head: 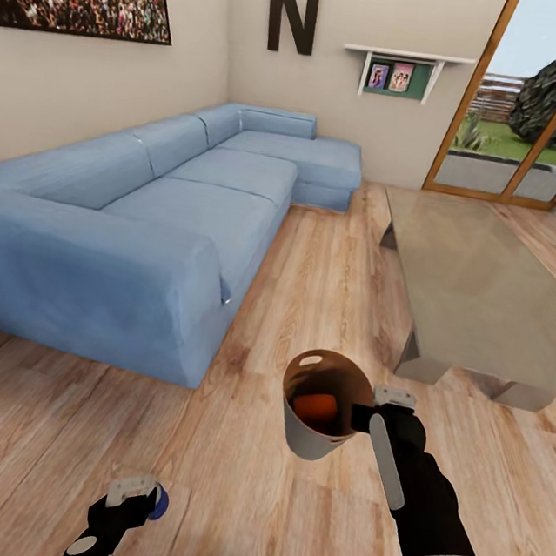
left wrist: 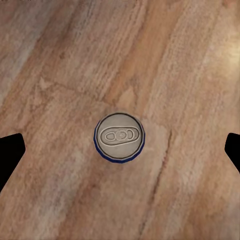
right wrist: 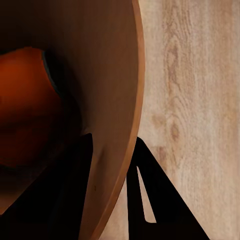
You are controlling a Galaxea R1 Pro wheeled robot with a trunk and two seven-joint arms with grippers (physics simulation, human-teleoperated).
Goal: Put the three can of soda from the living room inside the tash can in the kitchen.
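Observation:
My right gripper (head: 367, 417) is shut on the rim of the trash can (head: 305, 440), held tilted above the wood floor. It is pale grey outside and tan-brown inside, and one orange soda can (head: 316, 409) lies in it. The right wrist view shows the trash can's wall (right wrist: 100, 75) between the dark fingers (right wrist: 150, 200), with the orange can (right wrist: 25, 105) deep inside. My left gripper (head: 137, 496) hangs low and open over a can with a blue side (head: 160, 502). In the left wrist view that can (left wrist: 119, 136) stands upright on the floor, silver top up, centred under the gripper (left wrist: 125, 145).
A blue sectional sofa (head: 147, 208) runs along the left wall. The long low grey table (head: 487, 288) stands to the right, its near corner just beyond the trash can. Glass doors (head: 547, 103) are at the far right. A strip of plank floor (head: 315, 265) runs between sofa and table.

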